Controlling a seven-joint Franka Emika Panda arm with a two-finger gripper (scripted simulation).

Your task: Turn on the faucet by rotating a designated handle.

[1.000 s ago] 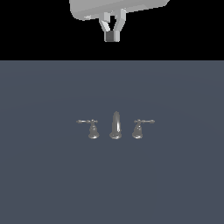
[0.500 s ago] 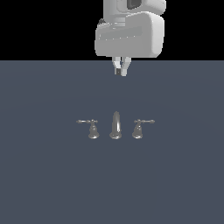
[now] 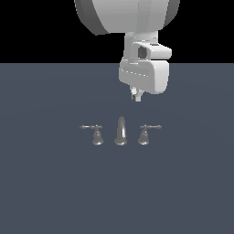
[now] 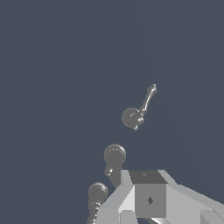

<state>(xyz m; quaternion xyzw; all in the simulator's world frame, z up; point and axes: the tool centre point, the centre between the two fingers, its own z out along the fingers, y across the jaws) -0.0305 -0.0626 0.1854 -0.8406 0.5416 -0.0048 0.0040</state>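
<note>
Lower and nearer now, the hand (image 3: 136, 97) hovers beyond the faucet (image 3: 120, 131), apart from the handle (image 3: 147, 133) on the exterior view's right; its grip state is unclear.

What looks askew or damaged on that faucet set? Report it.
Nothing stands out. The faucet's spout stands upright between the two handles, the handle and its twin mirror each other, arms pointing outward. The gripper hangs above, touching nothing.
</note>
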